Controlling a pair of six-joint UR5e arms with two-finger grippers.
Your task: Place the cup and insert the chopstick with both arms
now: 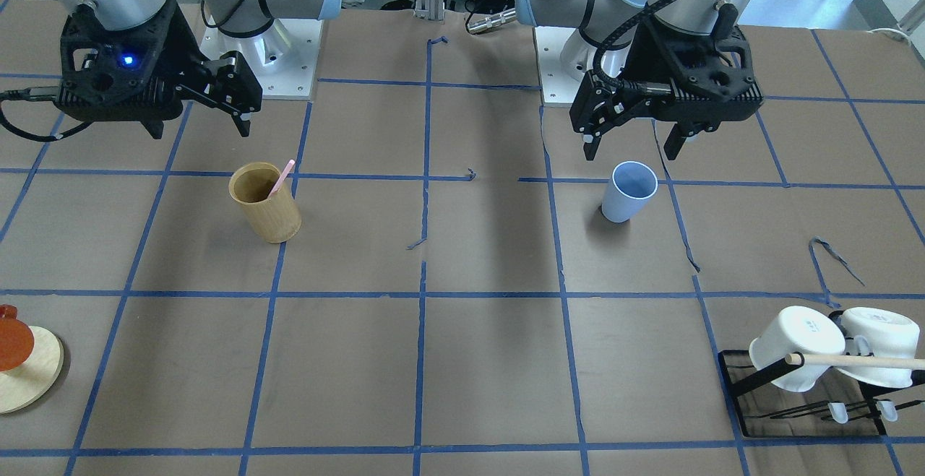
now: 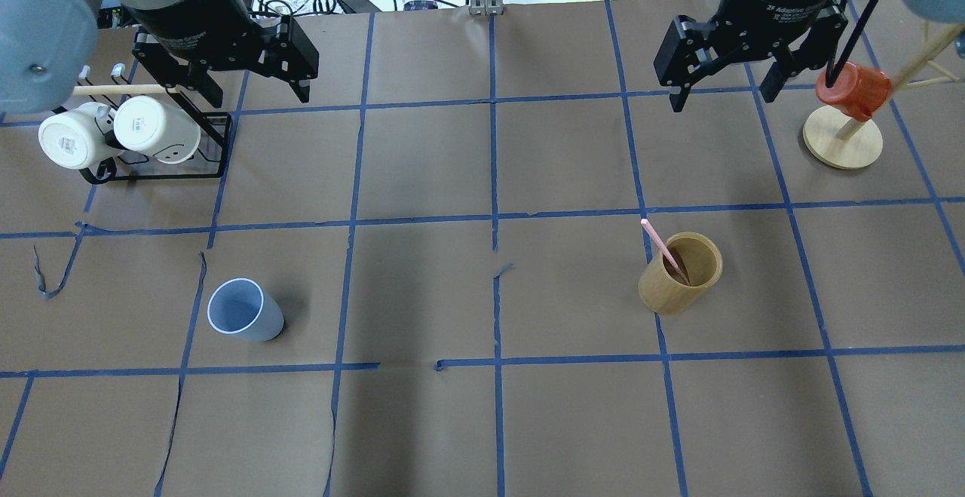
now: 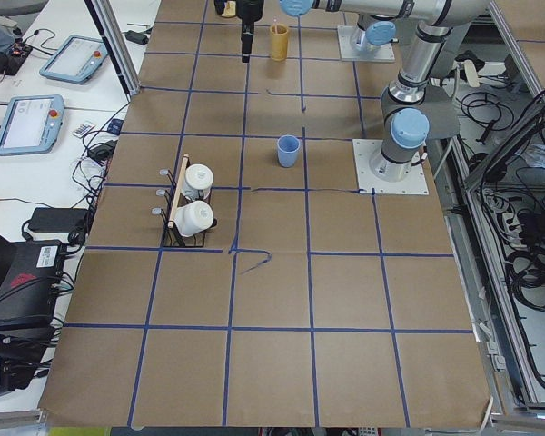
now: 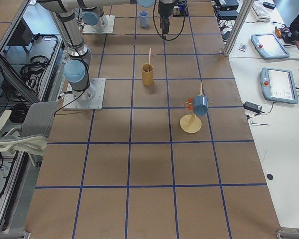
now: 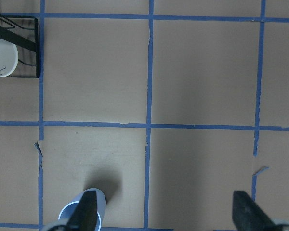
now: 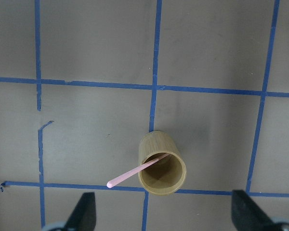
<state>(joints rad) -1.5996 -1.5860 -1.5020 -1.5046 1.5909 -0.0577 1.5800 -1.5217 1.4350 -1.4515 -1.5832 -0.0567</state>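
The pale blue cup (image 2: 243, 310) stands upright on the table's left side; it also shows in the front view (image 1: 629, 191) and at the bottom edge of the left wrist view (image 5: 99, 201). The pink chopstick (image 2: 663, 250) leans inside the tan bamboo cylinder (image 2: 680, 272), as the right wrist view (image 6: 132, 173) shows. My left gripper (image 2: 256, 93) is open and empty, held high and beyond the cup (image 5: 164, 217). My right gripper (image 2: 724, 97) is open and empty, held high beyond the cylinder (image 6: 164, 217).
A black rack (image 2: 220, 151) with two white mugs (image 2: 154, 126) on a wooden rod stands at the far left. A round wooden stand (image 2: 843, 146) with a red cup (image 2: 852, 90) stands at the far right. Blue tape lines grid the brown table.
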